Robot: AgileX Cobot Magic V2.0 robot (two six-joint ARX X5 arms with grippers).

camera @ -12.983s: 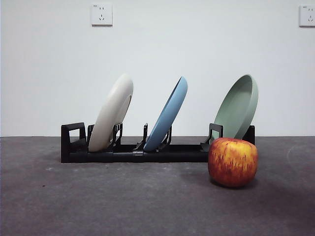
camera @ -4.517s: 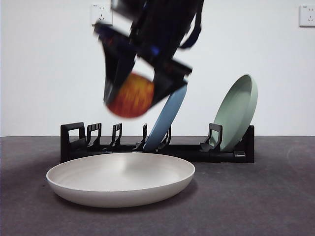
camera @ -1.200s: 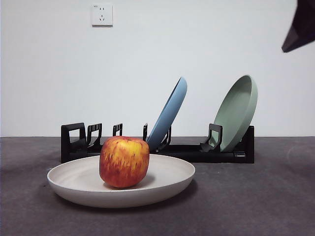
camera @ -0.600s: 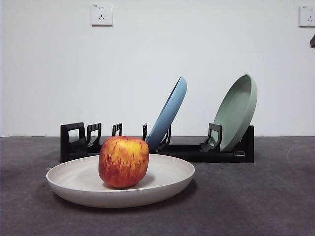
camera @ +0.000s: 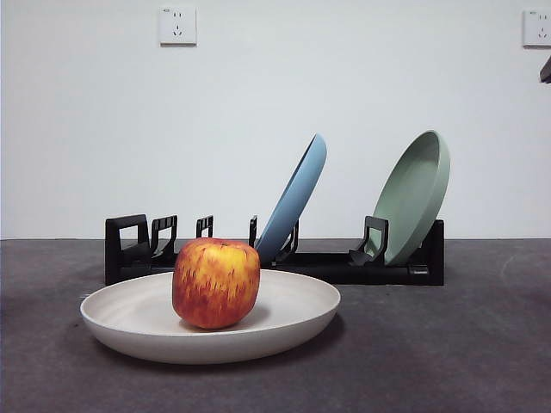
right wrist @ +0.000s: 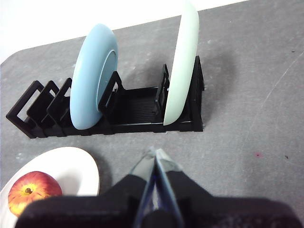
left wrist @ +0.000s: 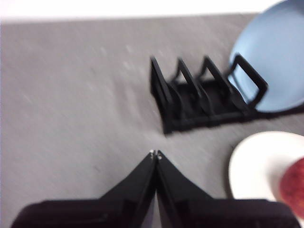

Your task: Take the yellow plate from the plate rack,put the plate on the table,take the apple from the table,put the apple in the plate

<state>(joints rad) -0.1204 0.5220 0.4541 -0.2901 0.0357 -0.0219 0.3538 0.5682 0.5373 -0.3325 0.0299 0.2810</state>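
apple (camera: 216,283) sits in the yellow plate (camera: 284,318), a bit off centre toward the looped end of the rack (camera: 129,254), plate flat on the table (camera: 448,361) just in front of the rack. blue plate (camera: 297,200) and green plate (camera: 417,195) lean in their slots further along. left gripper (left wrist: 156,155) has its jaws pressed together, holding nothing, hanging over bare table near the rack's looped end w/ plate and apple off to one side. right gripper (right wrist: 155,154) also closed tight and empty, above the table in front of the rack, apple well off to its side. looks to me like the job's done, so no next grab really. if one were needed, left arm seems nearer the apple.
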